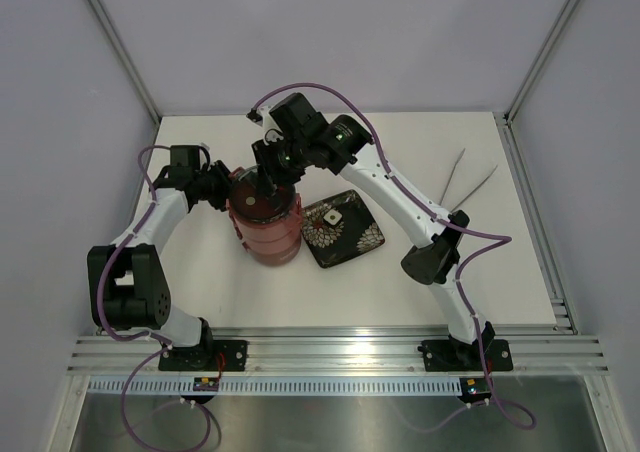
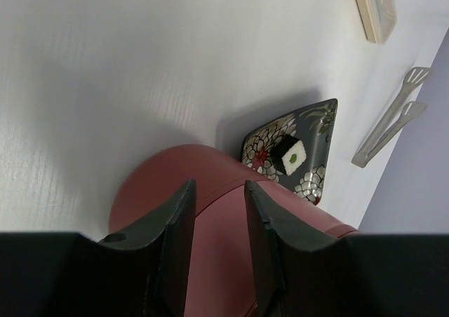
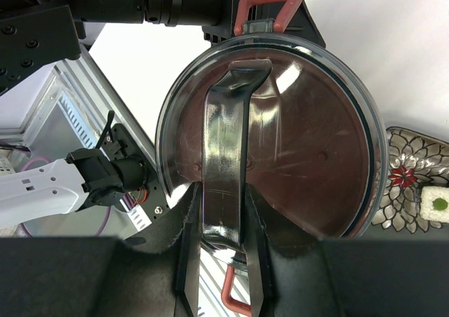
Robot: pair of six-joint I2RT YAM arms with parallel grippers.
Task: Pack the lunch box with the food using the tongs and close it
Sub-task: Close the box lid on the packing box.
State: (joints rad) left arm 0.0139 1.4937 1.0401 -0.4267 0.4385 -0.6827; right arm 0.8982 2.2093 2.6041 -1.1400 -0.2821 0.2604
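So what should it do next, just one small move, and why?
Probably press the top lid gently down with the right gripper, which clamps its handle. The lid sits on the stacked lunch box, the left gripper is at its side, and a red clasp at the rim looks unfastened.

Overhead far, looking down; wrists close, sharing lunch box (image 3: 302, 120).
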